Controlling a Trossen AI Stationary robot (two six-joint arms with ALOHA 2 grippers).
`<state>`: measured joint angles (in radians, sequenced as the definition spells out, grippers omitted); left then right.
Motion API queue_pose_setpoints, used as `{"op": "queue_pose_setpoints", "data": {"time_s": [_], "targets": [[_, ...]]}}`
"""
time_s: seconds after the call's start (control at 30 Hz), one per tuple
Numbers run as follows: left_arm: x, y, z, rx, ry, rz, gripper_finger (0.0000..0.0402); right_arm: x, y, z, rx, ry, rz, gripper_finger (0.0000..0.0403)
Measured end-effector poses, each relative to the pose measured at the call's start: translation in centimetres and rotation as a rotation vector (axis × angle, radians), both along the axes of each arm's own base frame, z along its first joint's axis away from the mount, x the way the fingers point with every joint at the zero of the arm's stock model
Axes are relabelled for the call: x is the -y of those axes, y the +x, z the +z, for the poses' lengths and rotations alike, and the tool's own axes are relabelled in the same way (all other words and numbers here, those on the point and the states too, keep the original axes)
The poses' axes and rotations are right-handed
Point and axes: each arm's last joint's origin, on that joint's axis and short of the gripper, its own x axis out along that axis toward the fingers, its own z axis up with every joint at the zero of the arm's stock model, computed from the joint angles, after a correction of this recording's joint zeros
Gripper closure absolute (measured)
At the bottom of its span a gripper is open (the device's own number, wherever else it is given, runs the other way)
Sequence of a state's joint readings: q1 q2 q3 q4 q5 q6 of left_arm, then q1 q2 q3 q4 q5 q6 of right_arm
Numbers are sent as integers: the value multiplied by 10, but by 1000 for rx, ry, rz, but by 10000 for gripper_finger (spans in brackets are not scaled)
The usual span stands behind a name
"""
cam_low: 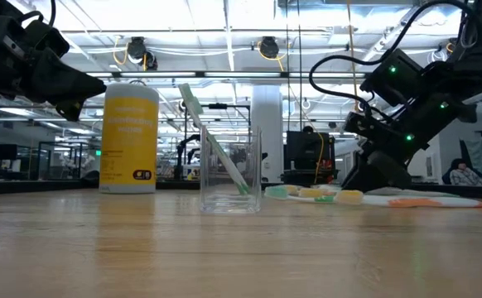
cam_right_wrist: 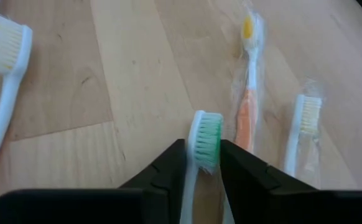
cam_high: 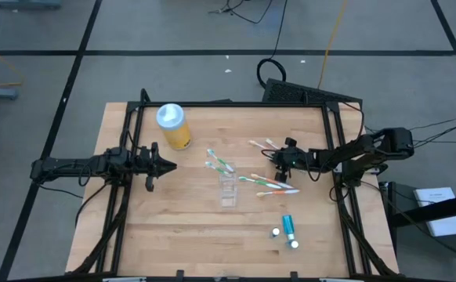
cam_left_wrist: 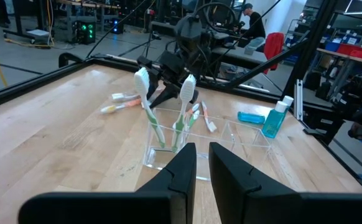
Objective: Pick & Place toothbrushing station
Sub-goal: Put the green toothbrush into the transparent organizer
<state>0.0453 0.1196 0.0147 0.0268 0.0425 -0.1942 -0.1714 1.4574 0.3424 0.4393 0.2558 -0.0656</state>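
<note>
- The left gripper (cam_high: 168,164) is seen at the left side of the table (cam_high: 173,227), held above the wood and pointed toward the middle; its two fingers (cam_left_wrist: 187,171) stand close together with only a narrow gap, and nothing is gripped between them.
- A yellow bottle (cam_high: 173,126) with a pale blue lid is stood upright just behind that gripper.
- The clear plastic cup (cam_high: 228,189) is placed upright near the table's centre, and two green-and-white toothbrushes (cam_left_wrist: 145,106) are leaned in it with their heads up.
- More toothbrushes (cam_high: 269,182) are laid flat on the wood just to the right of the cup, green, orange and white among them; two more (cam_high: 262,144) are seen farther back.
- The right gripper (cam_high: 279,160) is lowered among those lying brushes, and its fingers are clenched on the head of a green-bristled toothbrush (cam_right_wrist: 207,142).
- An orange brush (cam_right_wrist: 249,93) and a white brush (cam_right_wrist: 302,134), both in clear wrappers, are laid just beside the held one.
- The teal tubes (cam_high: 288,229) with white caps are found toward the front right, one lying and two seemingly standing just beside it, well apart from both grippers.
</note>
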Motion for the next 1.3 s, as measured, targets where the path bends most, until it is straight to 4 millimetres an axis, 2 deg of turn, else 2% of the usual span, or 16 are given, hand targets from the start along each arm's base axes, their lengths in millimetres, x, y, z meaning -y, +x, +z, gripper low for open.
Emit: {"op": "queue_pose_setpoints", "data": {"time_s": [0.53,1.13,1.3], "targets": [[0,0,0,0,0,0,353,1,0,0,1,-1,1,365],[0,0,0,0,0,0,353,1,7,11,137,-11,22,373],[0,0,0,0,0,0,353,-1,11,23,247,32,53,375]]}}
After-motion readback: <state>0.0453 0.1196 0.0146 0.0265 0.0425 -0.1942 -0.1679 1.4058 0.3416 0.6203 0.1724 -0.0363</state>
